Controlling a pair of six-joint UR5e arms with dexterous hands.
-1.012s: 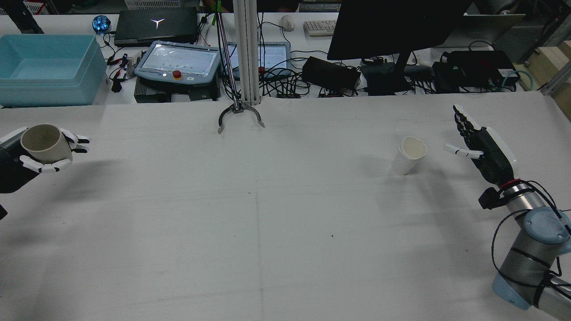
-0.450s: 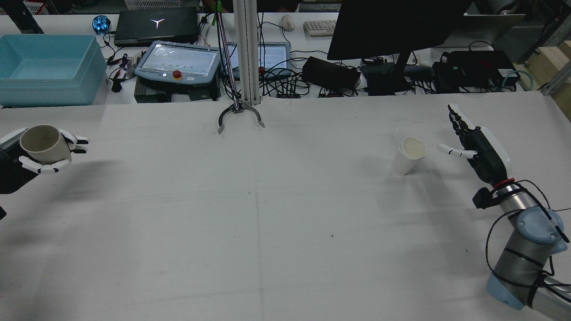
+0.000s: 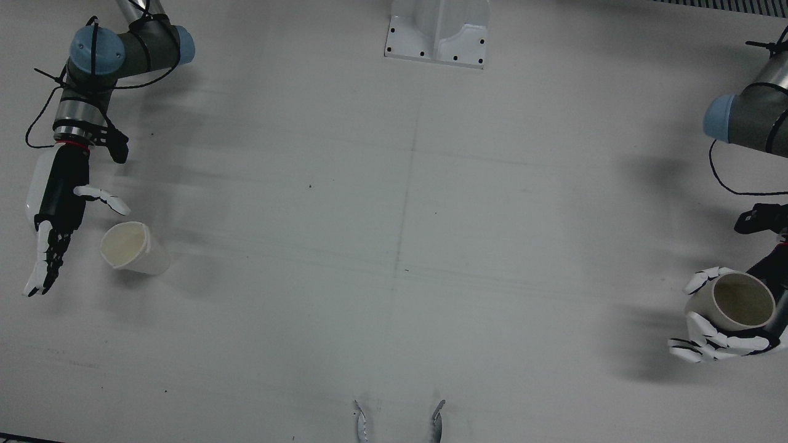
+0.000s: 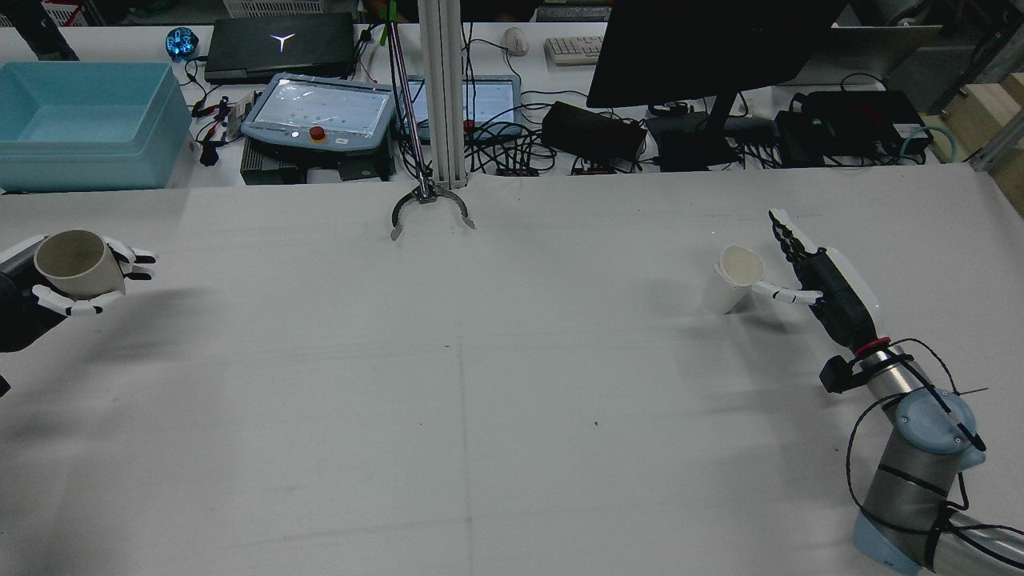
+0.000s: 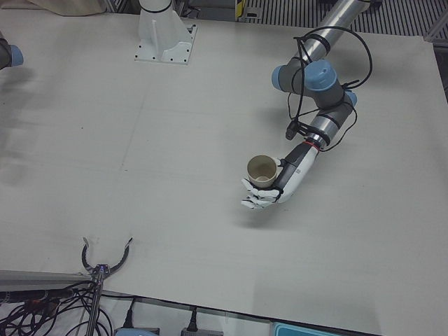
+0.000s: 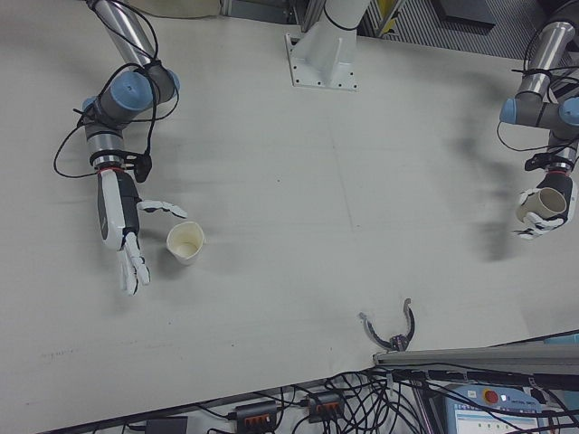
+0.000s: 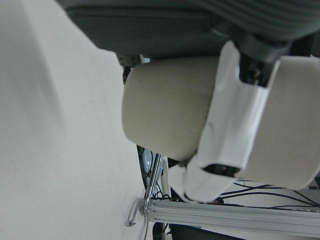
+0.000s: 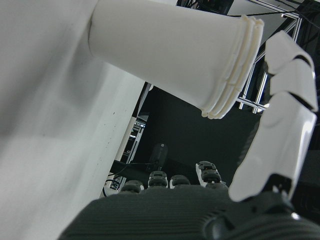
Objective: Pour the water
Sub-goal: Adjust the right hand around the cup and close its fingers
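Note:
A beige cup (image 4: 76, 260) is held upright above the table in my left hand (image 4: 48, 292), at the far left of the rear view. The cup (image 3: 739, 301) and hand (image 3: 720, 335) also show in the front view, and the cup (image 7: 165, 110) fills the left hand view. A white paper cup (image 4: 732, 280) stands on the table on the right. My right hand (image 4: 816, 276) is open just beside it, fingers spread, thumb close to its rim. I cannot tell if they touch. The paper cup (image 8: 170, 55) shows before the palm in the right hand view.
A metal claw tool (image 4: 432, 210) lies at the table's far edge. A blue bin (image 4: 88, 120), a teach pendant (image 4: 320, 112), a monitor and cables sit beyond that edge. A white pedestal base (image 3: 437, 31) stands at the robot's side.
My right hand has moved left and come in close beside the white paper cup. My left hand has shifted slightly left with the beige cup.

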